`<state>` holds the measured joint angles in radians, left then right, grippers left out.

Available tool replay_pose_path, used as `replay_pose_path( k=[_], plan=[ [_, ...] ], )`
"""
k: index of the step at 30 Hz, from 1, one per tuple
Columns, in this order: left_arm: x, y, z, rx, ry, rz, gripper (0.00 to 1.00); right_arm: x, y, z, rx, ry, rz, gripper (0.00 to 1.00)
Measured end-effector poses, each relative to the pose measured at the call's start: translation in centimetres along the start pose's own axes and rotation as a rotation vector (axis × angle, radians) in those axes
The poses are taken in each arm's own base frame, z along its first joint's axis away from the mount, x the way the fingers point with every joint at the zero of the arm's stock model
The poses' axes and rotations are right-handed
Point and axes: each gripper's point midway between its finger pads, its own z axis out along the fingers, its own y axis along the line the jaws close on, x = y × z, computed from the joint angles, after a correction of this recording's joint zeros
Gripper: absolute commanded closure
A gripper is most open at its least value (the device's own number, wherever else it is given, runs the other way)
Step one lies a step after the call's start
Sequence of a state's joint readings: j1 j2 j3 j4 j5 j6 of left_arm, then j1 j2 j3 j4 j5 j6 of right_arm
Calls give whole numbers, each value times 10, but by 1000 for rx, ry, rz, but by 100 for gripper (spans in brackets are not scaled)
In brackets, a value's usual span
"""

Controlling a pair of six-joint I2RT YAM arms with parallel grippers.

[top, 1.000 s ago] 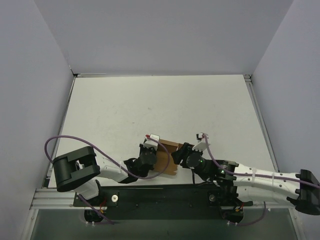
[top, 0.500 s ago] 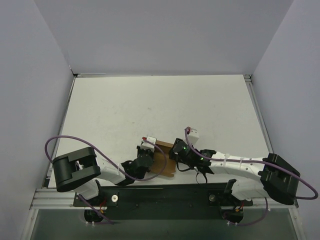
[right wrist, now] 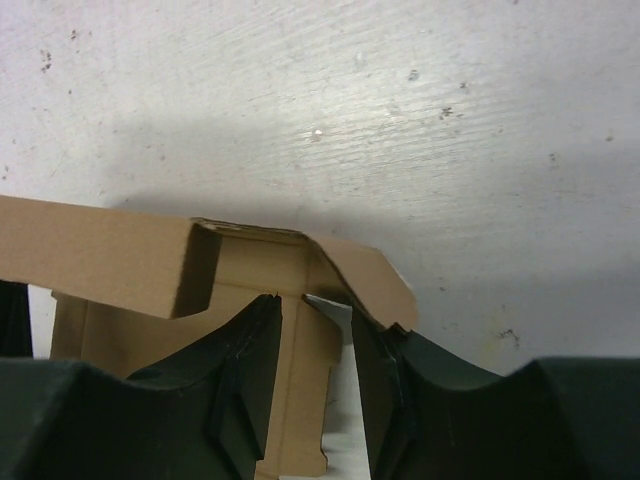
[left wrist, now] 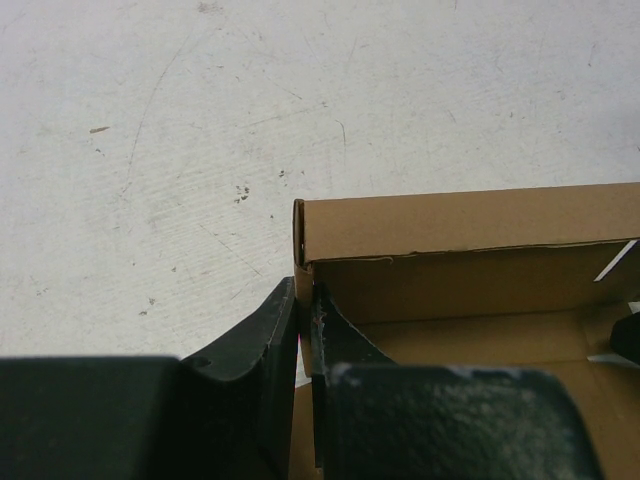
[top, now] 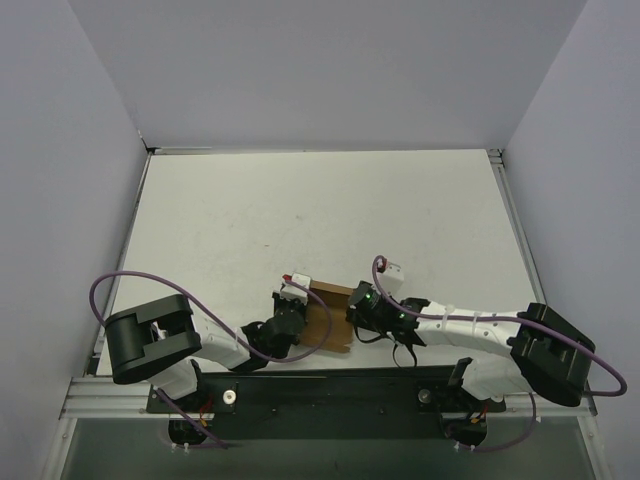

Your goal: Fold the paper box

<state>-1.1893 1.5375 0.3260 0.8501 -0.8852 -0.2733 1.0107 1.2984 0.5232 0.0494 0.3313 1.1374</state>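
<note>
Showing a white table (top: 300,220) from above, with two robot arms reaching in from its near edge. The left arm (top: 215,340) lies low along that edge and the right arm (top: 470,330) comes in from the right. They meet at a small brown cardboard box (top: 330,315), which sits close to the near edge at about the middle of the table.

The box looks partly folded. In the left wrist view its far wall (left wrist: 470,225) stands upright, the left wall is raised, and the inside is open from above. In the right wrist view a flap (right wrist: 365,275) at the right corner leans over at a slant rather than lying tucked. So the sides seem largely up, while the right end and any closing of the top appear not yet done.

The left gripper (left wrist: 303,300) has its fingers pressed together on the thin left wall, pinching it at the far left corner. The right gripper (right wrist: 315,310) has its fingers about a third apart on either side of an upright cardboard piece under the slanted flap. They do not squeeze that piece yet.
</note>
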Motion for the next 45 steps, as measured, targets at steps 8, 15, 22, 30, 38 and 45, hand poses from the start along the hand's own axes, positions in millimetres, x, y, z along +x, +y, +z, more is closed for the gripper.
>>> replay_pose_path(
  k=[8,15,22,30,38,45],
  plan=[
    [-1,-1,0,3,-5,-9,100,0,-12,4,35,2,31,65],
    [-1,-4,-3,13,-11,-13,100,-3,-19,12,40,-2,68,65],
    [-1,-7,-5,15,-16,-10,100,-8,-12,18,-1,-18,72,71],
    [0,-3,-5,-6,-21,-7,100,-7,-16,19,10,-19,31,90],
    [2,-4,-5,-6,-19,-2,100,-4,-14,12,17,-50,-44,93],
    [4,-7,-7,4,-17,2,100,-8,3,6,-25,-73,-64,93]
  ],
)
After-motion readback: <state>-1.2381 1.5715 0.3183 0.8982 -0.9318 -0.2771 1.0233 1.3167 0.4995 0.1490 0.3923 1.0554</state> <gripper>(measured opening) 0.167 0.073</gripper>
